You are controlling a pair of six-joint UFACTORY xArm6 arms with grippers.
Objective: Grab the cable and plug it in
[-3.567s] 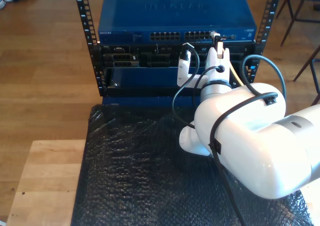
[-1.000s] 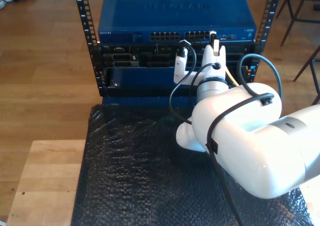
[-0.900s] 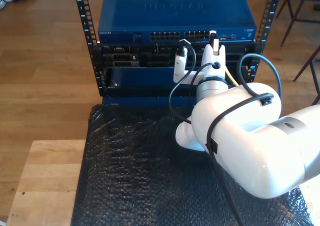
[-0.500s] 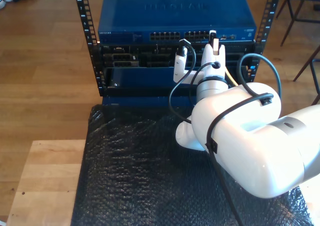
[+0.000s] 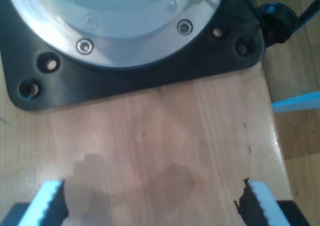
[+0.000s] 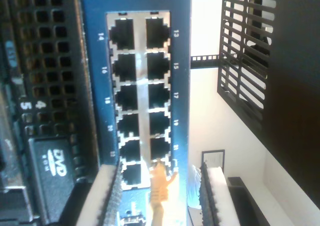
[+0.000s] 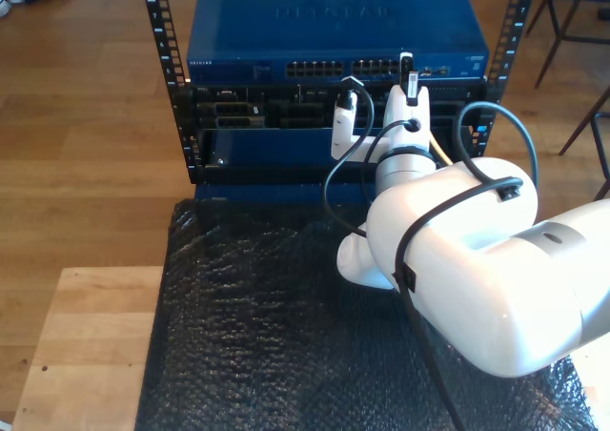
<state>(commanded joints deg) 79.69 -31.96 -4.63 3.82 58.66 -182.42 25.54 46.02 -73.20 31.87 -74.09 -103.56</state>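
Note:
The yellow cable (image 7: 439,149) runs down beside the white arm in the exterior view. Its clear, gold-tinted plug (image 6: 160,181) sits between the fingers of my second gripper (image 6: 159,198), which is shut on it. The plug's tip is at the mouth of a port near the numbered block's (image 6: 145,96) end; whether it is seated I cannot tell. In the exterior view my second gripper (image 7: 408,76) is pressed up to the port row of the blue switch (image 7: 334,30). My first gripper (image 5: 152,206) is open over bare wood, nothing between its fingertips (image 5: 52,203).
The switch sits in a black rack (image 7: 172,88) with other units, one with a DVD drive (image 6: 55,161). Black bubble wrap (image 7: 257,326) covers the wooden table (image 7: 86,345). Thick black cables (image 7: 334,178) loop beside the arm. A black arm base plate (image 5: 140,71) lies ahead of my first gripper.
Over the last few seconds my second gripper moved up and toward the exterior view's left, bringing the plug to the switch's port row. In the last second it barely shifted.

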